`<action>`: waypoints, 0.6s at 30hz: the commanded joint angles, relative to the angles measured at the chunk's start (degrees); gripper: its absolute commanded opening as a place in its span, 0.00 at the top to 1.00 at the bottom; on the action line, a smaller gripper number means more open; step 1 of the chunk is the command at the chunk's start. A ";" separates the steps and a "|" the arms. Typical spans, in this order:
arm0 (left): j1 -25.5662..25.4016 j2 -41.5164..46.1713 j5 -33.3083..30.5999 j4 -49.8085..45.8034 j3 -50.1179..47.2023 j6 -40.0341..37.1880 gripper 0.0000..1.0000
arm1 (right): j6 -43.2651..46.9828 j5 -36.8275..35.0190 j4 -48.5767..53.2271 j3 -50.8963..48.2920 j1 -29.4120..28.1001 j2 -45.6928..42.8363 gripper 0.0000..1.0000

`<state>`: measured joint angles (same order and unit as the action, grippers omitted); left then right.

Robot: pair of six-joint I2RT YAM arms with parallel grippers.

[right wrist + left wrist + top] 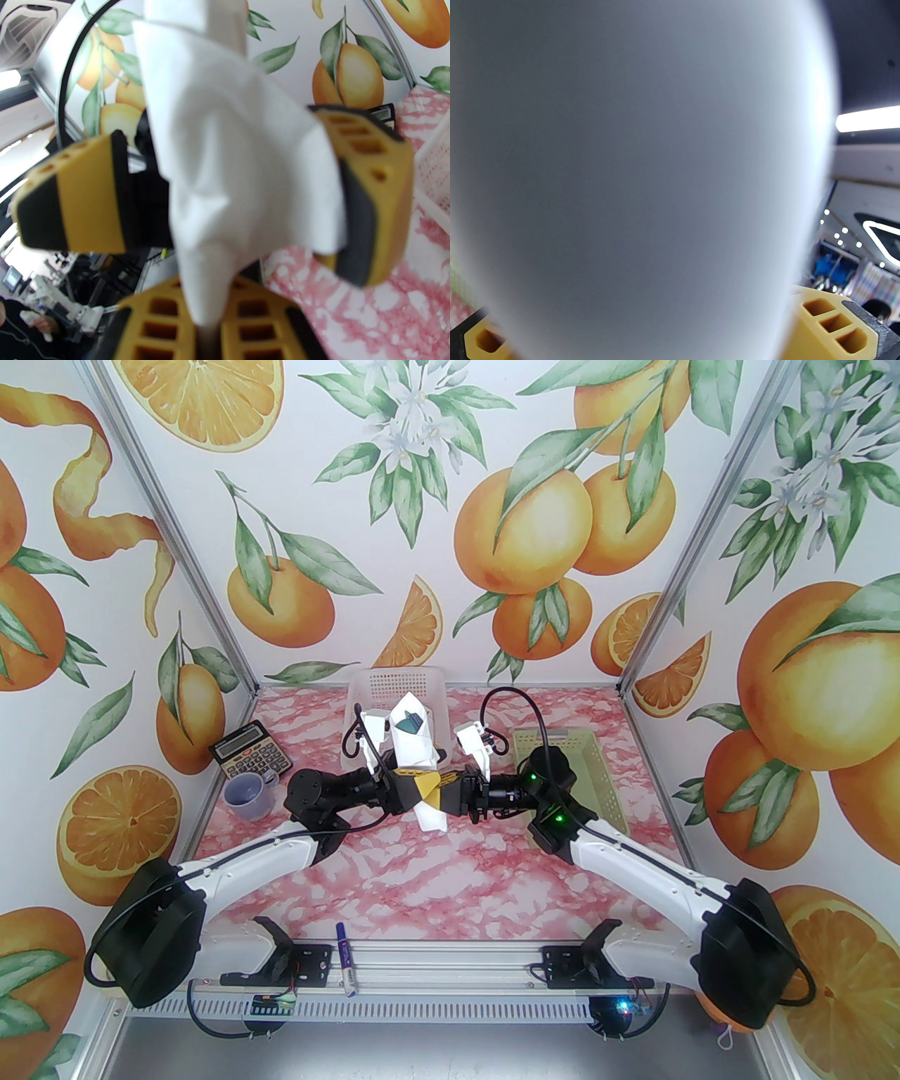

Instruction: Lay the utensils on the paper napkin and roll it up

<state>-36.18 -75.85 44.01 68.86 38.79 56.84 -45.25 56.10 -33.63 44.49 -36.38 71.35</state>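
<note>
Walls papered with oranges and green leaves close in a pink marbled tabletop (450,873). From the top camera, the two arms meet over the middle of the table. A thin white paper napkin (416,750), rolled into a loose tube, is lifted between them with its upper end toward the far side. The tip of a dark teal plastic utensil (410,723) peeks from that upper end. The left gripper (416,784) and right gripper (444,799) both sit at the roll's lower part. A white mesh plastic basket (394,685) lies behind at the far edge and a pale green plastic basket (583,782) to the right. A grey calculator (251,759) and a lilac cup (247,792) stand at the left, and a blue-capped marker pen (346,958) lies on the near rail

From the left wrist, the napkin (640,168) is a close grey-white blur between that gripper's yellow fingers (831,325), which stand wide apart

From the right wrist, the right gripper (207,316) is pinched tight on the napkin's (239,158) lower end. The left gripper's fingers (70,204) straddle the roll, spread wide and gripping nothing
</note>
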 commanded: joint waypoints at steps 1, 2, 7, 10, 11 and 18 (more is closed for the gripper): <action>-0.18 1.21 0.97 1.70 1.47 -0.50 0.21 | 2.00 -2.17 -1.50 0.78 -0.22 -1.29 1.00; -0.16 1.39 1.01 1.80 1.47 -0.42 0.23 | 2.31 -2.57 -1.14 0.73 -0.22 -1.57 1.00; -0.20 2.35 1.37 1.99 1.30 -0.32 0.37 | 2.28 -3.84 -1.09 -0.12 0.70 -2.68 1.00; -0.05 2.90 0.95 1.51 0.95 -0.80 0.40 | 2.01 -3.83 -1.27 -0.56 1.45 -3.22 1.00; -0.03 3.20 0.60 1.08 0.78 -1.05 0.41 | 2.01 -3.76 -1.07 -0.54 1.61 -3.32 1.00; 0.50 4.44 -0.28 0.49 -0.03 -1.80 0.53 | 2.49 -3.63 0.44 -1.09 2.53 -4.47 1.00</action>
<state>-36.07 -73.56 43.86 67.68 38.76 56.36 -43.83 54.00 -33.54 44.12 -35.07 68.20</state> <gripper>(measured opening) 0.477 0.124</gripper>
